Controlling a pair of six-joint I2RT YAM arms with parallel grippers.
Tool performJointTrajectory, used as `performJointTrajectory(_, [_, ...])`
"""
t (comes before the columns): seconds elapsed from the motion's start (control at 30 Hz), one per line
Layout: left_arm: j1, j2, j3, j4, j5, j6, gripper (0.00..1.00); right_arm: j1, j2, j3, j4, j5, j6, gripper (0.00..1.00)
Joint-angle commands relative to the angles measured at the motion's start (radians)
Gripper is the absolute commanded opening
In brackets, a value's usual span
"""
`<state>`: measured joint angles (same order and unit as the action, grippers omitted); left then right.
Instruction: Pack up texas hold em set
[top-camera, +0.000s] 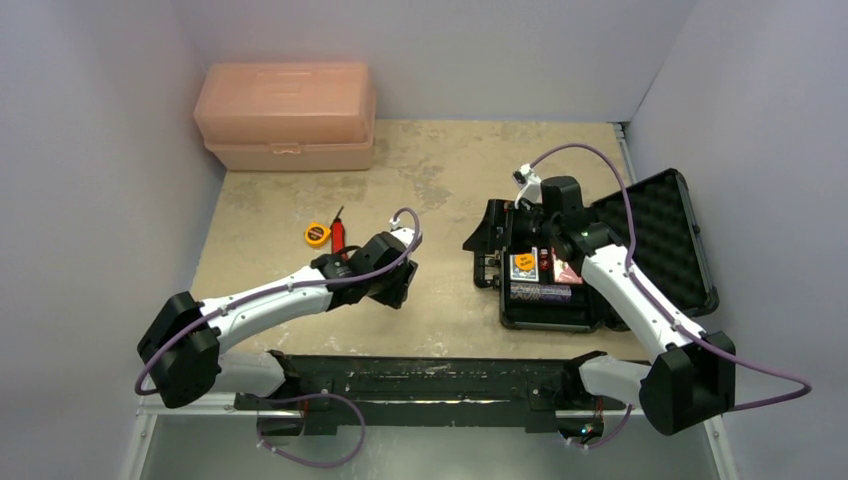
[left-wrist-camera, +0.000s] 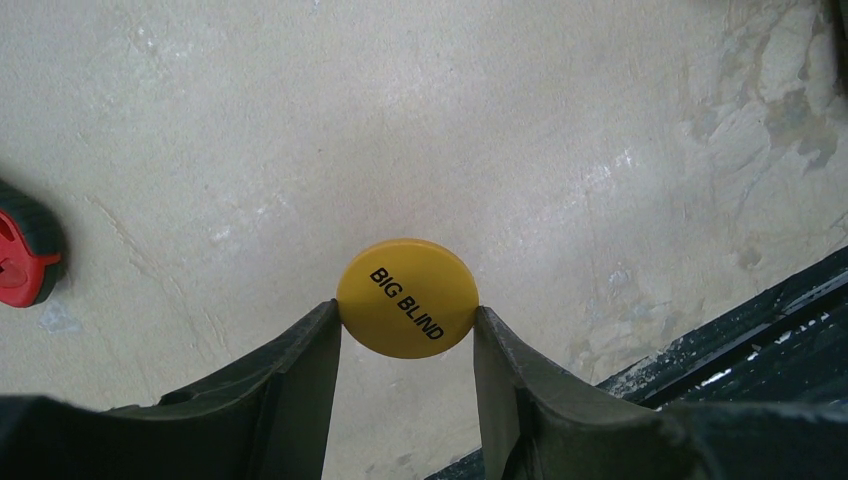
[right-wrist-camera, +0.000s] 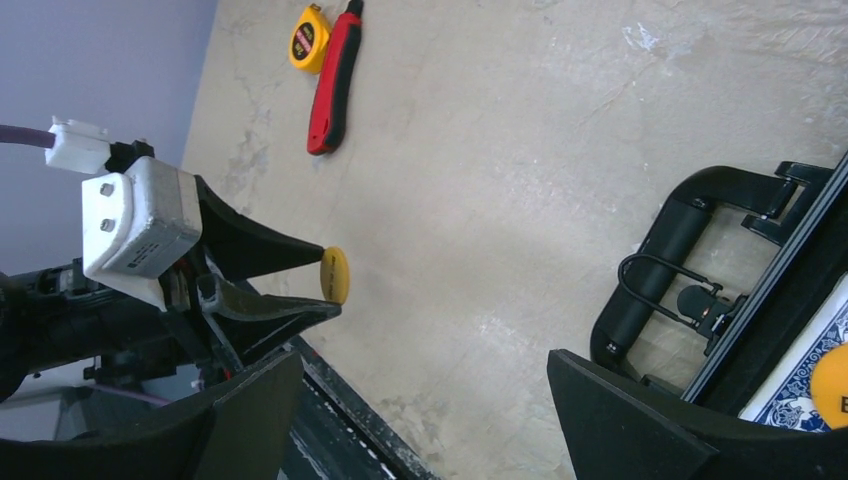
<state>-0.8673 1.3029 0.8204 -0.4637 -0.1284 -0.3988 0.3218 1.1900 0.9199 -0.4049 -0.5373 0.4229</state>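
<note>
A yellow disc (left-wrist-camera: 408, 298) printed BIG BLIND is pinched by its edges between the fingers of my left gripper (left-wrist-camera: 408, 318), held above the bare table; it also shows edge-on in the right wrist view (right-wrist-camera: 336, 275). The black case (top-camera: 520, 318) lies open at the right, its egg-crate foam lid (top-camera: 660, 235) flat to the right of its base. Inside lie a blue card deck (top-camera: 524, 268) with an orange disc (right-wrist-camera: 832, 378) on it, a red deck (top-camera: 566, 272) and a row of chips (top-camera: 540, 292). My right gripper (right-wrist-camera: 425, 362) hovers open and empty beside the case handle (right-wrist-camera: 655, 265).
A peach plastic toolbox (top-camera: 285, 115) stands at the back left. A yellow tape measure (top-camera: 317, 234) and a red utility knife (top-camera: 339, 232) lie just behind my left arm. A black rail (top-camera: 430, 375) runs along the near edge.
</note>
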Motion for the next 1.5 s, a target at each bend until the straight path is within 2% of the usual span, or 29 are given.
performJointTrajectory(0.0, [-0.018, -0.019, 0.031, 0.042, 0.015, 0.042, 0.37, 0.004, -0.033, -0.010, 0.038, -0.069, -0.003, 0.97])
performJointTrajectory(0.4, [-0.041, -0.037, 0.049, 0.052, 0.046, 0.094, 0.37, 0.011, -0.029, 0.006, 0.024, -0.141, 0.004, 0.96])
performJointTrajectory(0.67, [-0.051, -0.042, 0.058, 0.057, 0.055, 0.109, 0.37, 0.036, -0.015, 0.006, 0.024, -0.173, 0.012, 0.92])
performJointTrajectory(1.0, [-0.078, -0.072, 0.062, 0.091, 0.110, 0.152, 0.37, 0.174, 0.090, -0.009, 0.094, -0.102, 0.108, 0.86])
performJointTrajectory(1.17, [-0.085, -0.109, 0.052, 0.106, 0.120, 0.164, 0.37, 0.192, 0.112, -0.045, 0.183, -0.129, 0.190, 0.83])
performJointTrajectory(1.47, [-0.091, -0.131, 0.056, 0.113, 0.124, 0.175, 0.37, 0.214, 0.137, -0.057, 0.217, -0.133, 0.227, 0.75])
